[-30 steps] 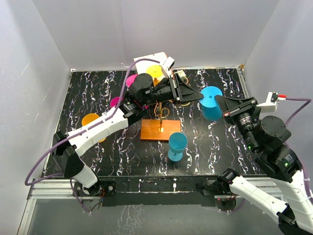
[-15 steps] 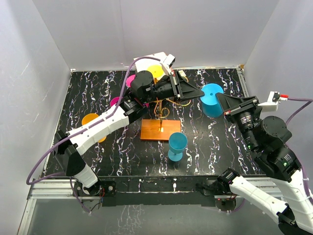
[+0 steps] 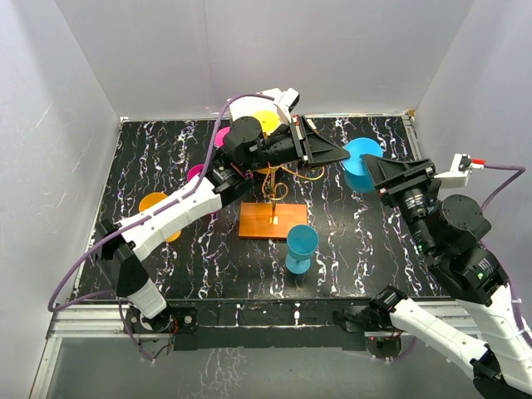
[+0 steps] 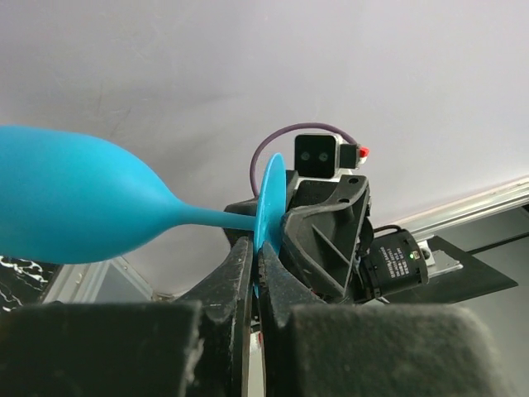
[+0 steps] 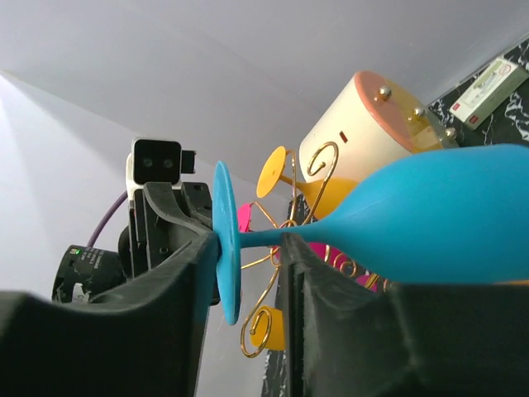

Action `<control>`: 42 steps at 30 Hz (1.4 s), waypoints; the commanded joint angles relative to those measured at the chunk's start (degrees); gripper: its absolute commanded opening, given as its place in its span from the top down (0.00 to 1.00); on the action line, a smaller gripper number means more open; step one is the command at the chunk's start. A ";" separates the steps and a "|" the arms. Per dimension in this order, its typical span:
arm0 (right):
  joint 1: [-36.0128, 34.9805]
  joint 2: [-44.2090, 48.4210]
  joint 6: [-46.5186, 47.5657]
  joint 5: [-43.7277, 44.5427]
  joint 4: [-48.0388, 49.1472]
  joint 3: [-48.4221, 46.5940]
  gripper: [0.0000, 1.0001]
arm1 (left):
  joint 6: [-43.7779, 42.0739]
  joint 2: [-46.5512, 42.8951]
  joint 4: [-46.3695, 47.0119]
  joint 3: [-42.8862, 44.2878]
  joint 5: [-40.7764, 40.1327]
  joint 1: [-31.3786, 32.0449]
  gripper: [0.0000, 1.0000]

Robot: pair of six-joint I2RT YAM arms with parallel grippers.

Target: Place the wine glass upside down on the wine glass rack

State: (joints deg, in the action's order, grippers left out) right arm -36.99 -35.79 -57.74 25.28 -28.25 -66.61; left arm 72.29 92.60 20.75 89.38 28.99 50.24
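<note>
Wine glass (image 3: 356, 166) hangs upside down in the air, off to the right of the wine glass rack (image 3: 271, 223). My left claw (image 4: 258, 252) is clamped on the rim of its foot. My right claw (image 5: 246, 248) stands apart around the edge of the foot, gripping nothing. I judge this the handover. Next my right must back straight off. Then my left carries the glass over and slides the foot into a free scroll. A yellow glass (image 3: 266, 122) crowds the scrolls and the back wall (image 3: 249, 50) is near. The table (image 3: 366, 241) on the right offers room.
</note>
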 commanded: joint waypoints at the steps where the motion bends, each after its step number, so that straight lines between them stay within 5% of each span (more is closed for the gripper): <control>1: -0.18 -0.22 -0.03 0.61 0.10 0.38 0.59 | 4.00 0.57 3.30 3.11 1.68 -1.25 1.00; 7: -0.14 1.19 0.86 4.49 -2.56 -0.74 0.35 | 6.79 3.20 1.19 6.50 0.54 -2.79 1.00; 28: -0.15 3.46 1.30 9.35 -4.67 -0.58 0.35 | 3.30 16.03 -25.24 30.21 -10.61 -6.43 1.00; 42: -0.10 5.82 1.43 8.41 -1.64 2.12 0.32 | 4.89 9.07 -22.13 19.89 -15.11 -11.55 1.00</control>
State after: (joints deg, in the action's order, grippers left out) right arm -37.01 -29.54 -56.88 33.47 -32.95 -64.34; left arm 76.77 108.64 -3.81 111.15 15.14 40.14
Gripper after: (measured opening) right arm 0.692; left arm 0.014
